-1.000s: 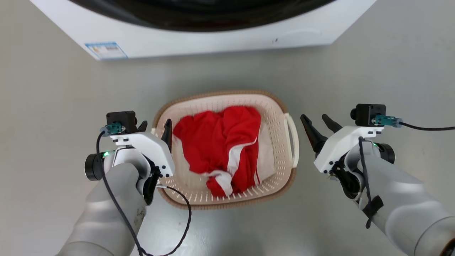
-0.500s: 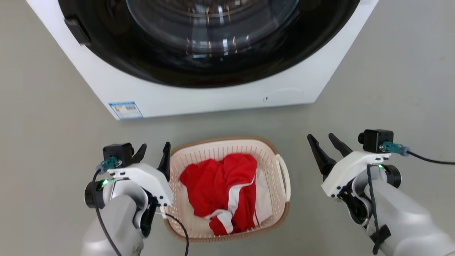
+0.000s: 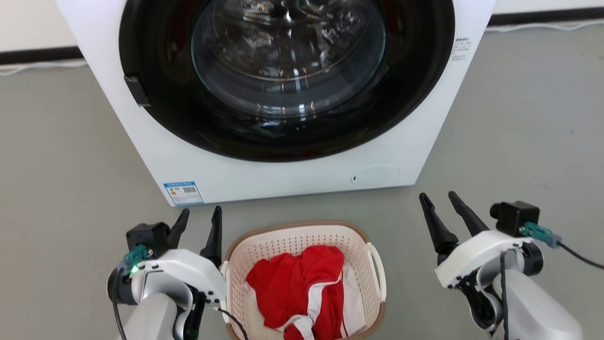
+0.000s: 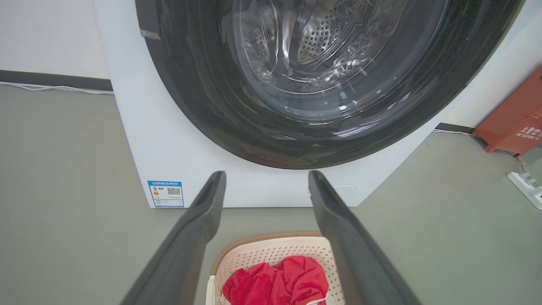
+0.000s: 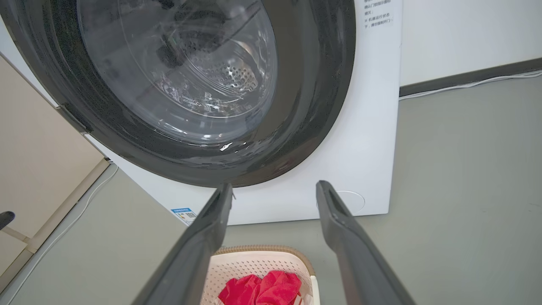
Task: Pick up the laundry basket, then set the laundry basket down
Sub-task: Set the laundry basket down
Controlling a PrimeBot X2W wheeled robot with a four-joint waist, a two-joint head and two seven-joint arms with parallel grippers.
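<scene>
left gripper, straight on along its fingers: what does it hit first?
Likely the washer's white front panel, just under the dark door ring. The left gripper is open; the laundry basket sits below that line. Depth unclear.

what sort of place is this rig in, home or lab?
Probably a laundry test corner, not clearly a home: a front-loading washer, a laundry basket of red clothes before it, on bare grey floor by a plain white wall.

Before you, a white front-loading washer [image 3: 283, 179] stands on the grey floor [image 3: 519, 118] — dark-ringed glass door [image 3: 288, 61], blue label [image 3: 183, 193] at its lower corner — with a red-and-white garment [image 3: 297, 288] bunched just in front.
</scene>
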